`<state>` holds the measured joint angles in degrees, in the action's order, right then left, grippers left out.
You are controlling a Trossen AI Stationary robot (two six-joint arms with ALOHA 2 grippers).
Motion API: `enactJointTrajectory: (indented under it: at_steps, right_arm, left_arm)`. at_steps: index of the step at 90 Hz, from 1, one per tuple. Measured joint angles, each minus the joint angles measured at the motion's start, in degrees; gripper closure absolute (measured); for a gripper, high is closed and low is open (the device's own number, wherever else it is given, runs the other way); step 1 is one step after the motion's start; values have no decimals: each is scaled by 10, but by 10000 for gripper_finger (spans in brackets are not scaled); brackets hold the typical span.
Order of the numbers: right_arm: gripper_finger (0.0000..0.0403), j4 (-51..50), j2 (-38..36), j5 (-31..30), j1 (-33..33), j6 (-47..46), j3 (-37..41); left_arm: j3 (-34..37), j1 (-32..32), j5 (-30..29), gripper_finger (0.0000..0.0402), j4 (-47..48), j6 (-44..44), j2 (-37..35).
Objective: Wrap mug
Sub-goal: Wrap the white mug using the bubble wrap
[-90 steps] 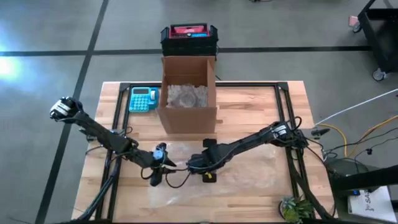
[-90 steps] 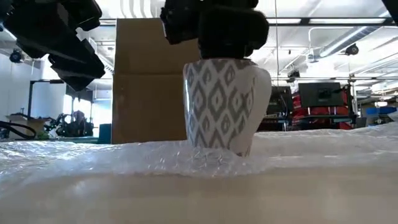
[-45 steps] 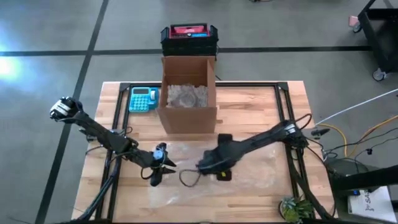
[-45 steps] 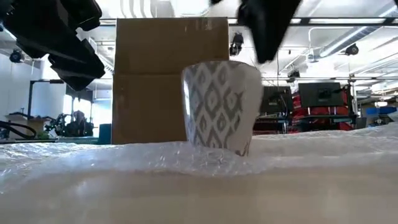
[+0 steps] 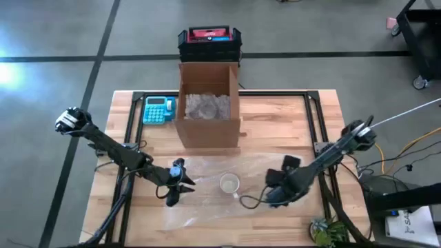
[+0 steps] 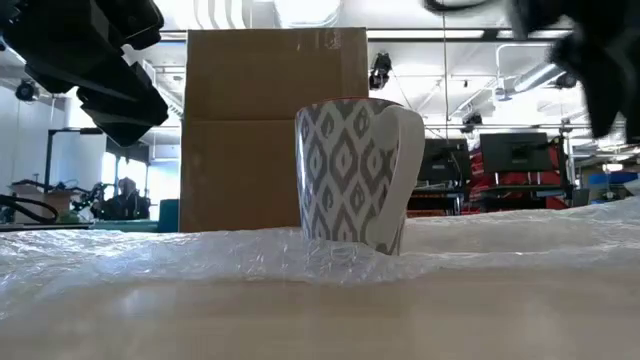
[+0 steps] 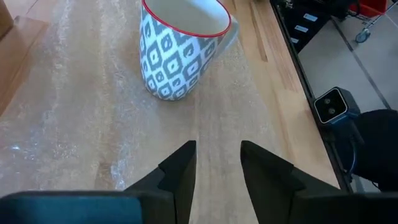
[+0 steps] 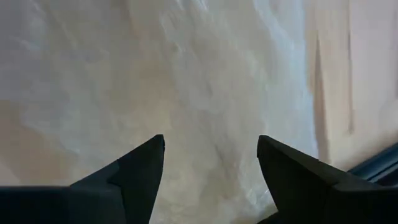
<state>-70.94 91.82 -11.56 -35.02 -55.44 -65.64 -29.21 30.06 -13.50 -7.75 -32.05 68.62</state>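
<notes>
Mug (image 5: pixel 229 183) upright on bubble wrap (image 5: pixel 207 207); both grippers apart from it

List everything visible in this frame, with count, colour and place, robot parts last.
Mug: one, grey and white pattern, red rim, upright on the wrap at table centre.
Bubble wrap: one clear sheet, spread over the table's front half.
Box: one, brown cardboard, open, behind the mug, with wrap inside.
Calculator: one, teal, left of the box.
Crate: one, black with a red top, on the floor behind the table.
Left gripper: left of the mug, fingers open.
Right gripper: right of the mug, fingers open.
</notes>
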Motion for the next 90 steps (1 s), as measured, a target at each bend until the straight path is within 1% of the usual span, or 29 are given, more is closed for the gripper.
enactJointTrajectory:
  at_steps: [10, 19, 28, 34, 39, 43, 53, 56, 59, 63, 69, 74, 79, 90]
  right_arm:
    - [179, 85, -35, 2, -16, -10, 91]
    - [188, 142, -45, -1, -18, -4, 162]
    - [198, 200, -43, 0, -16, 19, 214]
    - [211, 247, -35, -3, -13, 46, 229]
    - [234, 283, -30, -11, -10, 55, 235]
    - [261, 306, -26, -23, -10, 56, 234]
    - [357, 347, -21, -69, -10, 30, 229]
    - [379, 362, -21, -89, -9, 20, 228]
    - [390, 383, -21, -114, -9, 16, 225]
    - [388, 419, -21, -161, -9, 20, 221]
    - [383, 482, -22, -235, -9, 68, 210]
    - [385, 542, -23, -276, -6, 148, 196]
    - [392, 593, -23, -291, 0, 235, 178]
    - [399, 686, -19, -292, 16, 397, 136]
  left_arm:
    - [0, 0, -6, 288, 0, 0, 0]
    - [0, -1, -12, 288, 0, 1, 0]
    - [0, -2, -37, 288, 0, 3, 0]
    - [0, -2, -50, 288, -4, 7, 0]
    - [0, -4, -62, 288, -10, 14, 0]
    - [0, -5, -74, 288, -19, 17, 2]
    - [1, -15, -101, 288, -52, 34, 21]
    - [1, -19, -103, 288, -73, 38, 32]
    - [1, -23, -103, 288, -95, 40, 45]
    - [1, -28, -100, 288, -120, 40, 61]
    - [0, -30, -94, 288, -162, 40, 89]
    - [-1, -30, -92, 288, -190, 45, 114]
    - [-5, -33, -90, 288, -212, 56, 141]
    - [-24, -42, -91, 288, -238, 59, 201]
